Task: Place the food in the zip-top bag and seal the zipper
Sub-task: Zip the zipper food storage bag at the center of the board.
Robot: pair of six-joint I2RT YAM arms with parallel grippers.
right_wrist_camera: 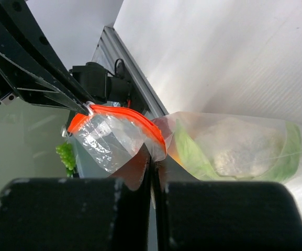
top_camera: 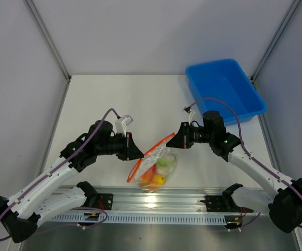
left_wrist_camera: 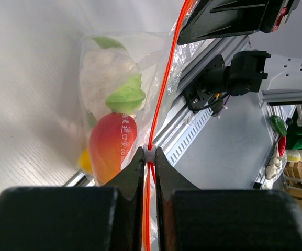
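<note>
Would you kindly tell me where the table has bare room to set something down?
Free: the far tabletop left of the blue bin. Crowded: near centre, where the left claw and right claw pinch the zip-top bag.

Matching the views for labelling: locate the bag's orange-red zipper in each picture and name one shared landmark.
Top external: zipper, a diagonal strip at centre.
Left wrist: thin line from top centre down to bottom centre.
Right wrist: arc at left centre.
Shared landmark: white-and-green cauliflower beside it.
</note>
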